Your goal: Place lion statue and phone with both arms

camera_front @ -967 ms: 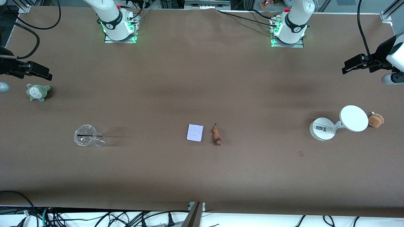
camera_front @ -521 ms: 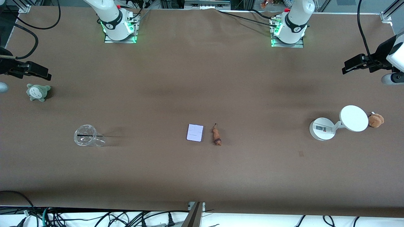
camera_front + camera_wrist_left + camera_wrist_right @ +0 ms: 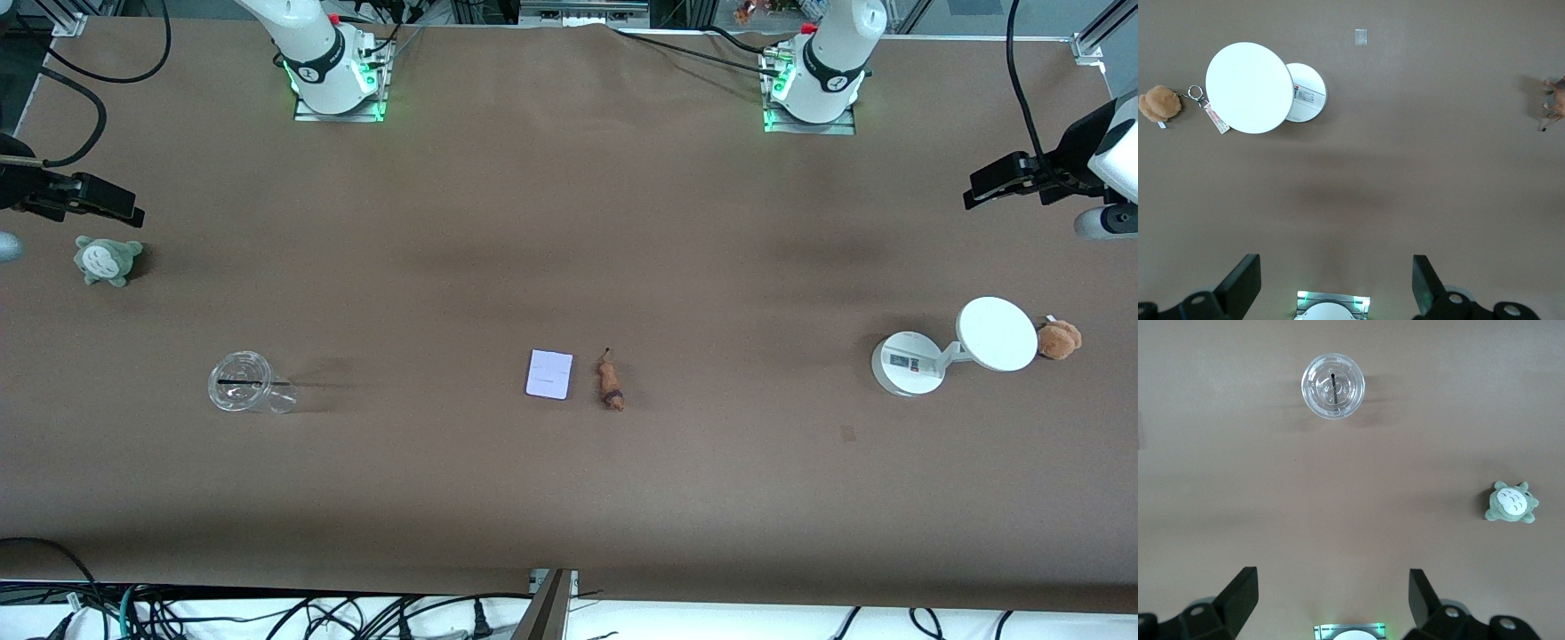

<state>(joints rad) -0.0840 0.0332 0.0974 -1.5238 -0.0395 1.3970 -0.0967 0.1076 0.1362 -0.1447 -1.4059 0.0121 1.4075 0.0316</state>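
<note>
1. Left claw (image 3: 1331, 283) hangs high over the left arm's end of the table (image 3: 569, 222), fingers spread wide and holding nothing; its wrist view looks straight down on bare table with the white round-disc stand (image 3: 1249, 87) and a brown plush toy (image 3: 1159, 104) in sight.
2. Right claw (image 3: 1331, 600) hangs high over the right arm's end, likewise spread and empty, with a clear cup (image 3: 1333, 386) and a grey-green plush (image 3: 1511, 503) below it.
3. The lion statue (image 3: 610, 380) and the phone (image 3: 549, 373) lie side by side at the middle of the table, well apart from both claws, nearer the front camera than either base.
4. The lion statue sits on the left arm's side of the pair, the phone on the right arm's side, so each arm likely takes its nearer thing.
5. The lion's long axis runs toward and away from the front camera, tail end farther; the phone lies flat, its longer sides running roughly the same way.
6. Both arms are drawn out to the table's ends, wrists pointing down.
</note>
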